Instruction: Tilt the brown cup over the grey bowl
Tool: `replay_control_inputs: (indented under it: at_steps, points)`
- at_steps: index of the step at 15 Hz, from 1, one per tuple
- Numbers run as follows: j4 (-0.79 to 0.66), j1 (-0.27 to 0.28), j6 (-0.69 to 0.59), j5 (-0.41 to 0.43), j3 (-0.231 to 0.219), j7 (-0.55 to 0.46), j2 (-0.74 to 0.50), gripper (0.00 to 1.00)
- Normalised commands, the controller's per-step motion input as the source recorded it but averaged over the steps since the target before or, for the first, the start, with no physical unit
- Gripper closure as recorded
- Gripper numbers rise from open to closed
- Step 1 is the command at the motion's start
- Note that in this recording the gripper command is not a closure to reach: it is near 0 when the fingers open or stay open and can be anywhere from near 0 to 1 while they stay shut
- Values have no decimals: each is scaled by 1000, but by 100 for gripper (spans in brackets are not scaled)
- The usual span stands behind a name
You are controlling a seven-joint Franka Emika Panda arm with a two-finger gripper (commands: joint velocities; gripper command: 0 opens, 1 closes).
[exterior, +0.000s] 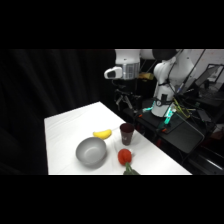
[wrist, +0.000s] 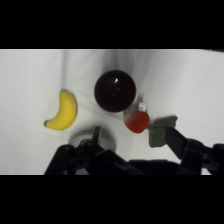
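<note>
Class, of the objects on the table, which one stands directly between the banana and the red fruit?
The brown cup: dark and upright, with the yellow banana on one side and the red fruit on the other.

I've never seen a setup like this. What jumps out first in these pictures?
A white table glows against the dark room, with the white robot arm raised above its far edge. Four small things sit close together near the table's right side: a bright yellow banana, a dark brown tapered cup standing upright, a wide round grey bowl and a red round fruit with green leaves.

Dim, blurry views; dark surroundings; white table (exterior: 65, 135) brightly lit; soft shadows.
</note>
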Motion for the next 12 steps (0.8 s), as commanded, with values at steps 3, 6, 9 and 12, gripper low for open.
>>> replay_control_inputs:
  at_steps: [3, 6, 9, 12]
  points:
    - [-431, 89, 502, 276, -22, -263, -139, 0]
    - [-289, 82, 513, 311, -80, -404, -21, 0]
    - [-126, 98, 386, 372, -128, -478, 112, 0]
    - [-13, 110, 323, 410, -104, -495, 240, 0]
